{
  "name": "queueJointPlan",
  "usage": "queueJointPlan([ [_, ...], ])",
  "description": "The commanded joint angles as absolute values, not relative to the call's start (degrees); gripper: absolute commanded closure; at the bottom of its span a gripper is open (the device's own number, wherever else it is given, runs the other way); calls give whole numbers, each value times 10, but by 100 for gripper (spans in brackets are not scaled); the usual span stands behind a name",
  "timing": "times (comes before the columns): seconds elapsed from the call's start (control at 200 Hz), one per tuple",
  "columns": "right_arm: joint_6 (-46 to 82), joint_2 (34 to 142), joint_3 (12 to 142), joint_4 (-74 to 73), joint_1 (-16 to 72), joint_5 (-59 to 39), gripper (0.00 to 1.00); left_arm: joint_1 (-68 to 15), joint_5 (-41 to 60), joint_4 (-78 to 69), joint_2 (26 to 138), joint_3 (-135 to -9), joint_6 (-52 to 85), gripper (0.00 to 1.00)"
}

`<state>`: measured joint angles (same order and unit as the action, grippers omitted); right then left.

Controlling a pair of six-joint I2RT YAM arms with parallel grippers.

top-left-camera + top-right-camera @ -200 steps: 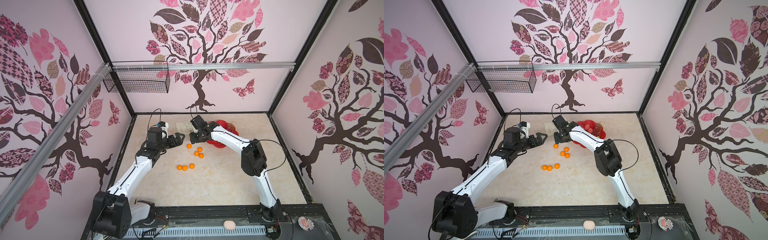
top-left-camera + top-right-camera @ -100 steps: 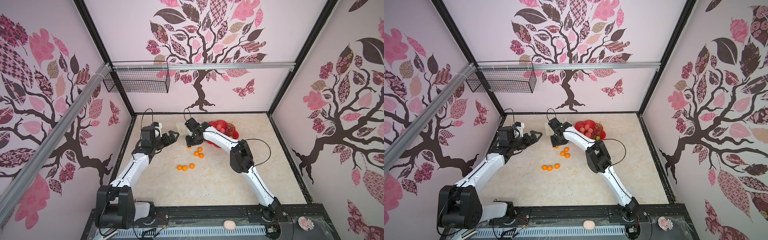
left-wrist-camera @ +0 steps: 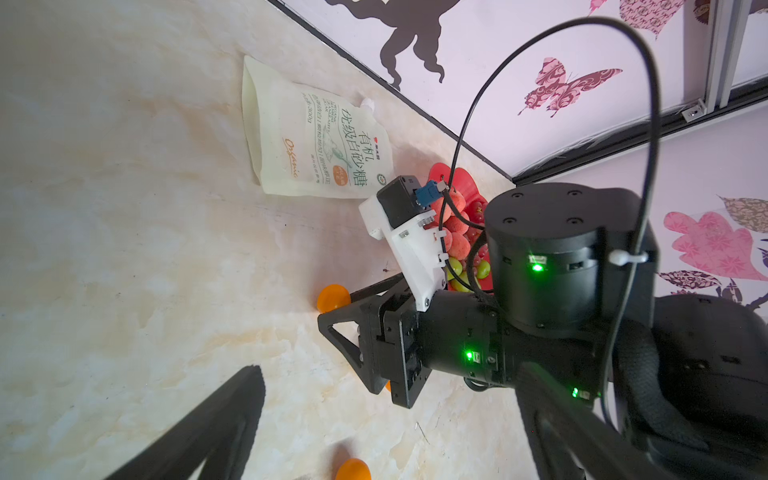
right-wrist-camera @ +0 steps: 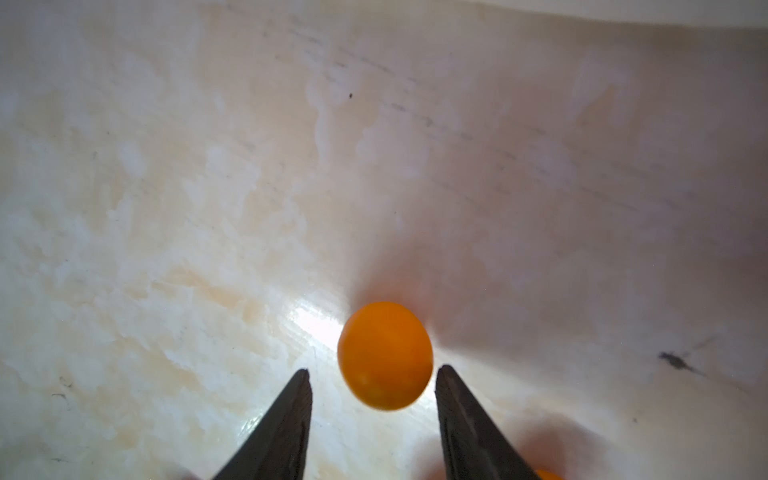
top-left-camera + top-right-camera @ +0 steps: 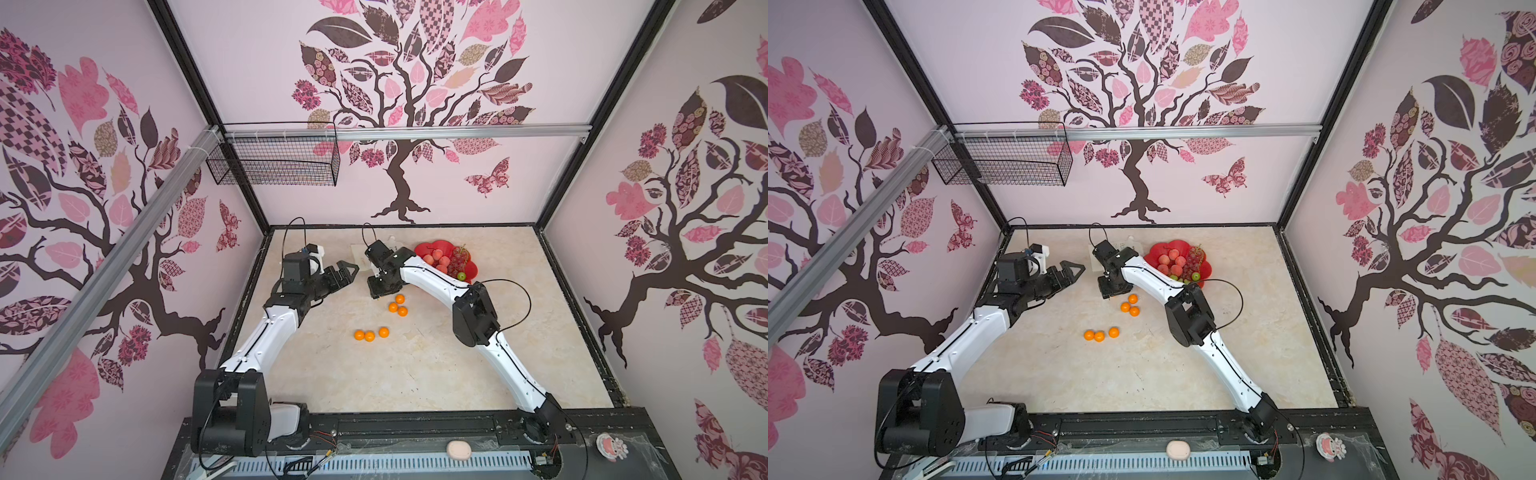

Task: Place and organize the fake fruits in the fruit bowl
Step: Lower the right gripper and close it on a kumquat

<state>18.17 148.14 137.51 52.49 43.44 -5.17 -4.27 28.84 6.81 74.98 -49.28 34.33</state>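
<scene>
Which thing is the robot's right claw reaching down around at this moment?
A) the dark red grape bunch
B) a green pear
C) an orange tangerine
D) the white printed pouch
C: in the right wrist view an orange tangerine lies on the table between the tips of the right gripper, whose jaws stand apart around it.

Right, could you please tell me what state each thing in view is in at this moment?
Left gripper: open, holding nothing.
Right gripper: open, jaws either side of a tangerine.
That tangerine: on the table, not gripped.
Six other tangerines: loose on the table.
Fruit bowl: partly filled with peaches, grapes, green fruit.
White pouch: lying flat.
Wire basket: hanging from the rail.
</scene>
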Motion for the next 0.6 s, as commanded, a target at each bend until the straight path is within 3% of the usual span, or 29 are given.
queueJointPlan([
  [0.0, 176, 1512, 1400, 546, 437, -46, 49, -40, 298, 58, 757, -490, 343, 2],
  [0.595, 178, 1536, 1408, 541, 438, -29, 53, -40, 305, 50, 765, -489, 350, 1],
])
